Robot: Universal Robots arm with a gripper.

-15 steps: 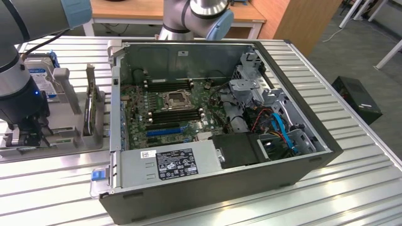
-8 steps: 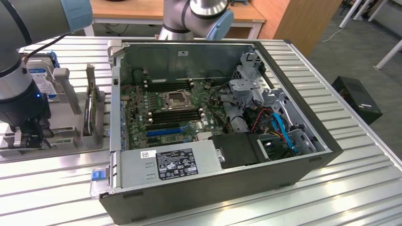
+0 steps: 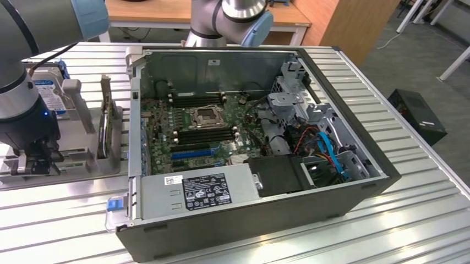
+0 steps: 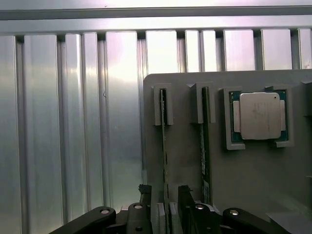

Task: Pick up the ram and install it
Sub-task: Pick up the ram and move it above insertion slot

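Ribbed silver aluminium table (image 4: 73,122) lies under a flat grey plastic holder (image 4: 183,146). The ram (image 4: 164,141), a long thin green circuit-board stick, stands on edge in a narrow slot close to the holder's outer edge, with bare table beyond that edge. The black two-fingered tool (image 4: 165,207) straddles the middle of it, jaws apart, one finger on each side. A second green stick (image 4: 203,146) stands parallel just beside, leaving a narrow lane. Past that sits a square silver processor chip (image 4: 259,116). An open black computer case (image 3: 309,214) stands right beside the holder, toward the exterior view's right.
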